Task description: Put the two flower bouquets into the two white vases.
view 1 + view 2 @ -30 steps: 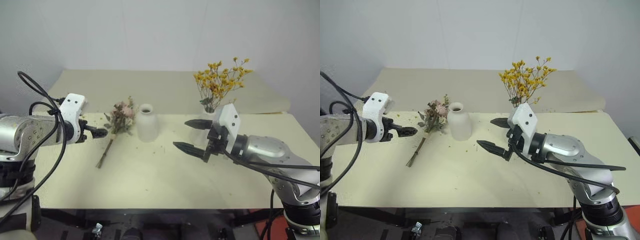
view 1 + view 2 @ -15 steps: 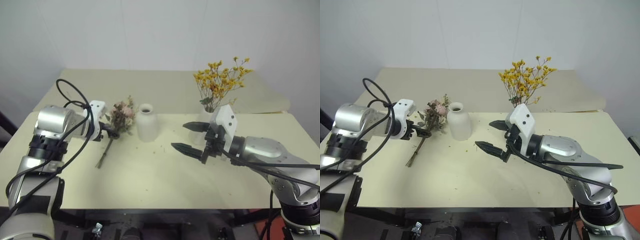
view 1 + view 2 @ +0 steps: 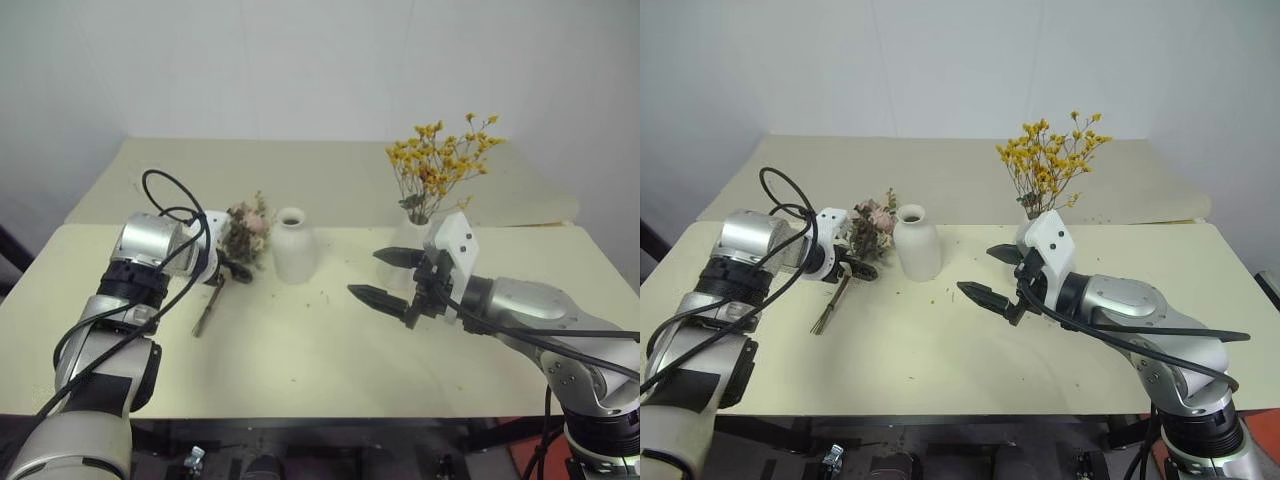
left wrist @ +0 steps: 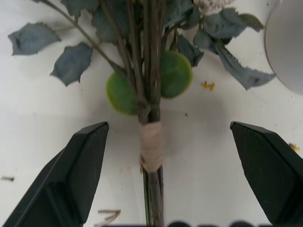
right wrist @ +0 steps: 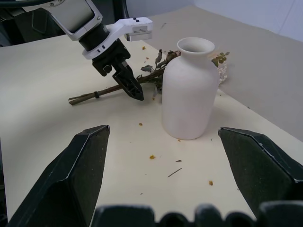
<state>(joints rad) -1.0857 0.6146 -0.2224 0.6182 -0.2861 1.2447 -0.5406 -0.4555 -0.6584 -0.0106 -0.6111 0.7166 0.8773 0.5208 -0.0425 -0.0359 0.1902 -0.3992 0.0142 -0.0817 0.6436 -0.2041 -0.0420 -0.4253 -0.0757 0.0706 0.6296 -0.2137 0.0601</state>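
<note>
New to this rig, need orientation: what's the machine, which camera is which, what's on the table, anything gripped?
It is a two-armed humanoid robot. The two wide pictures come from its head, looking down over both arms; the two close ones come from cameras on each wrist, looking along that gripper's black fingers.

On the cream table lies a pink and cream bouquet, beside an empty bottle-shaped white vase. The yellow bouquet already stands in a second vase, partly hidden behind the right arm.

The left gripper is open, its fingers either side of the lying bouquet's wrapped stems, not closed on them. The right gripper is open in the air. Nothing is held.
</note>
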